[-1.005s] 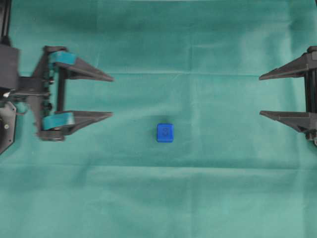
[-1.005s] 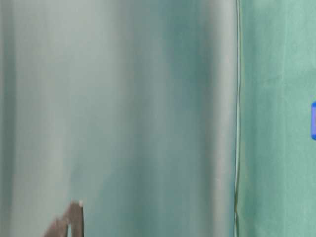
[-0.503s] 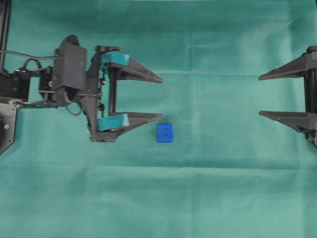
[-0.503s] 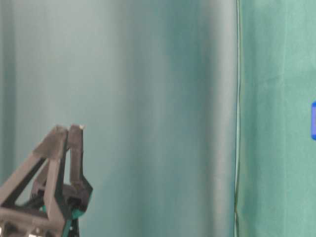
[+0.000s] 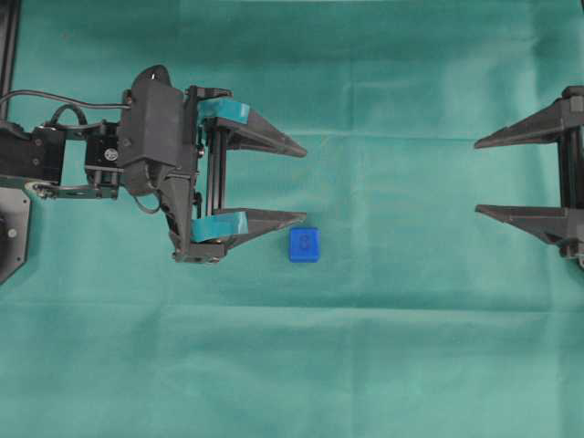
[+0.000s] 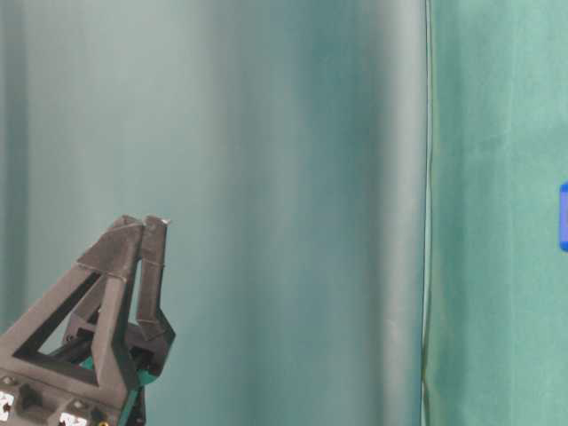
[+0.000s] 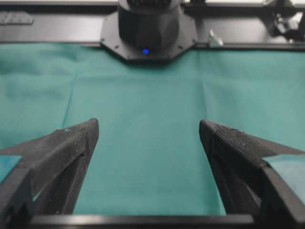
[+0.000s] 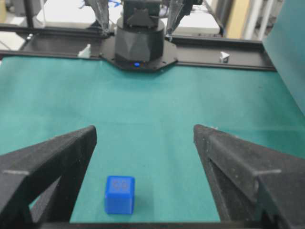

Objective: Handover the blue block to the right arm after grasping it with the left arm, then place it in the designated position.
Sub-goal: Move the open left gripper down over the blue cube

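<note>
The green cloth (image 5: pixel 383 365) covers the whole work surface, creased but flat, and on it the largest thing is the left arm (image 5: pixel 100 155), reaching in from the left edge of the overhead view, its teal-taped left gripper (image 5: pixel 301 182) spread wide and holding nothing. At the far right edge the right gripper (image 5: pixel 478 177) also stands wide open and empty, well apart from everything else. The blue block (image 5: pixel 305 245) sits alone near the middle of the cloth, just beyond and a little to the near side of the left gripper's lower fingertip, not between the fingers; the left wrist view shows only bare cloth in the gap, while the right wrist view has the block (image 8: pixel 119 194) low and left of centre. The main risk, as I judge it, is that misalignment: a straight advance could bring the lower finger down on or against the cube and push or tip it rather than straddle it, since the block is far smaller than the opening. A grasp taken near an edge could also let the rounded cube twist or slip out at the handover. The designated position cannot be made out in any view, so final placement cannot be checked from here.
</note>
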Motion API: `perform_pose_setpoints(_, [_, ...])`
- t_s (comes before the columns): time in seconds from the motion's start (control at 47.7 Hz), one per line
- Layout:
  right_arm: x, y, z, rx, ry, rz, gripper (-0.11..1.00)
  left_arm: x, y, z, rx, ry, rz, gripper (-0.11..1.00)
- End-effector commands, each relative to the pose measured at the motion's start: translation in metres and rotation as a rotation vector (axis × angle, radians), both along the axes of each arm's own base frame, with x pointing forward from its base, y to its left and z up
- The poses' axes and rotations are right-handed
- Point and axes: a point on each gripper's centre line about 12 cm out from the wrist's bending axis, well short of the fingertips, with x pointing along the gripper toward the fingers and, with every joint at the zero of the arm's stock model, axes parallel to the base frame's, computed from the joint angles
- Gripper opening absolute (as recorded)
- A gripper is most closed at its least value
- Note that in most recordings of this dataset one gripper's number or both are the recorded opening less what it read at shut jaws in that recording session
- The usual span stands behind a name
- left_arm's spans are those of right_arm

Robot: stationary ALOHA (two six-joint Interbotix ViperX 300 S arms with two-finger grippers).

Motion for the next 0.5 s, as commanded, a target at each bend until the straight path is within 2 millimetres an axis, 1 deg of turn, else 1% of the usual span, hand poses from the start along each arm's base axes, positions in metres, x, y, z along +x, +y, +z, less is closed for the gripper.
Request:
perform_pose_setpoints(0.0, [0.003, -0.001, 0.01, 0.004, -0.023, -0.004, 0.93, 0.003, -0.001, 0.013, -0.001, 0.014, -0.001, 1.0])
perform_pose_setpoints(0.126, [0.003, -0.001, 0.01, 0.004, -0.023, -0.004, 0.93, 0.005, -0.001, 0.013, 0.001, 0.112, -0.001, 1.0])
perform_pose_setpoints(0.335, [0.003, -0.001, 0.01, 0.006, -0.025, -0.004, 0.93, 0.014, -0.002, 0.004, 0.001, 0.318, -0.003, 1.0])
perform_pose_setpoints(0.482, [0.003, -0.001, 0.009, 0.006, -0.02, -0.004, 0.93, 0.019, -0.006, 0.009, 0.002, 0.434, -0.012, 1.0])
